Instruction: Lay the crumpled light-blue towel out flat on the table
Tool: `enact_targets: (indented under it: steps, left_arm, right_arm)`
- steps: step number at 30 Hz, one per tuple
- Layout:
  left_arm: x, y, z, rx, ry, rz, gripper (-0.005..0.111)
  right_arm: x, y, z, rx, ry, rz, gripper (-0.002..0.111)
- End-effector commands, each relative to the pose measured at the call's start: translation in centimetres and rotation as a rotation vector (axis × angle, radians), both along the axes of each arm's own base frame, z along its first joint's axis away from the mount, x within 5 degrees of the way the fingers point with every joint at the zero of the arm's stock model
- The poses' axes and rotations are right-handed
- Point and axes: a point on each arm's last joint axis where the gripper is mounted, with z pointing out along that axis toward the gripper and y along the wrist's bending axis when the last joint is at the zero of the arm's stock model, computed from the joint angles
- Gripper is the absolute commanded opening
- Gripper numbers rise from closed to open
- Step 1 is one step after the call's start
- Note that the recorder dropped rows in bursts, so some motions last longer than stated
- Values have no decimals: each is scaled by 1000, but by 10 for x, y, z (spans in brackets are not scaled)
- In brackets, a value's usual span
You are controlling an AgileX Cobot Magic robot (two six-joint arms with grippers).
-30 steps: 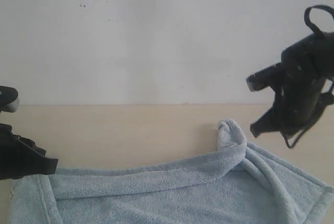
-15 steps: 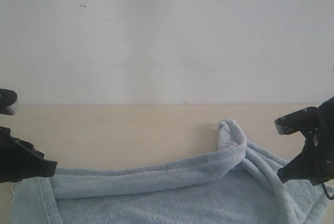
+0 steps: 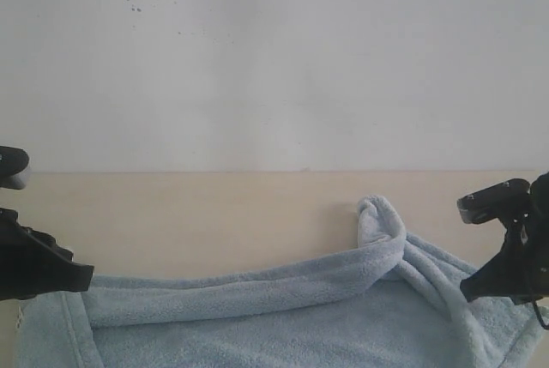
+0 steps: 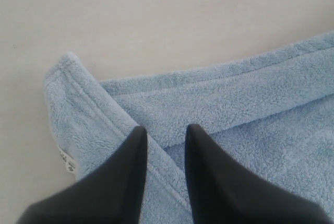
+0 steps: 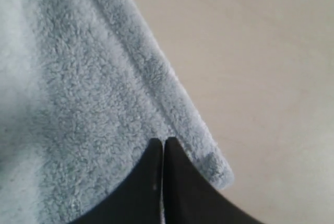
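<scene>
Beige bench (image 3: pixel 214 214) | towel (image 3: pixel 257 316) along near edge, far hem rolled | left claw (image 4: pixel 163 132) slightly apart over left corner | right claw (image 5: pixel 163 143) together at right corner | risk: closed tips slip, roll drags unopened

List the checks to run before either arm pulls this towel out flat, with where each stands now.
1. Black left gripper over a hemmed corner of the pale light-blue fluffy towel, jaws apart: ok.
2. Black right gripper at another towel corner: ok.
3. Right gripper pinching cloth: cannot tell; jaws look shut.
4. Towel flat: not ok, bunched into a twisted ridge.
5. Pale beige table bare behind the towel: ok.
</scene>
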Motion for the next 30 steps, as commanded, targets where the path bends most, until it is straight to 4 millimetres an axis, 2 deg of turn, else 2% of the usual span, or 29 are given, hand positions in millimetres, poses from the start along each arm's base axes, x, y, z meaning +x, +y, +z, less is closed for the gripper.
enact_targets:
  steps: [1,9,12,17,21,24,27,30]
  left_arm:
    - [-1,-2,-2,5,9,-10,25]
    - [-1,-2,-1,5,8,-12,25]
    - [-1,-2,-1,5,8,-12,25]
    - [-1,-2,-1,5,8,-12,25]
    - [-1,-2,-1,5,8,-12,25]
    - [-1,-2,-1,5,8,-12,25]
    - [-1,-2,-2,6,9,-11,25]
    - [-1,-3,-1,0,3,-16,25]
  right_arm:
    - [0,-1,-14,2,33,-3,0]
    - [-1,-3,-27,-24,81,9,0]
    - [-3,-10,-28,-57,111,7,0]
    - [-20,-45,-39,-66,184,-96,0]
    - [-51,-85,-55,-66,286,-218,0]
    - [-74,-115,-60,-37,331,-401,0]
    - [-83,-127,-50,-22,300,-502,0]
    - [-81,-126,-31,-11,219,-508,0]
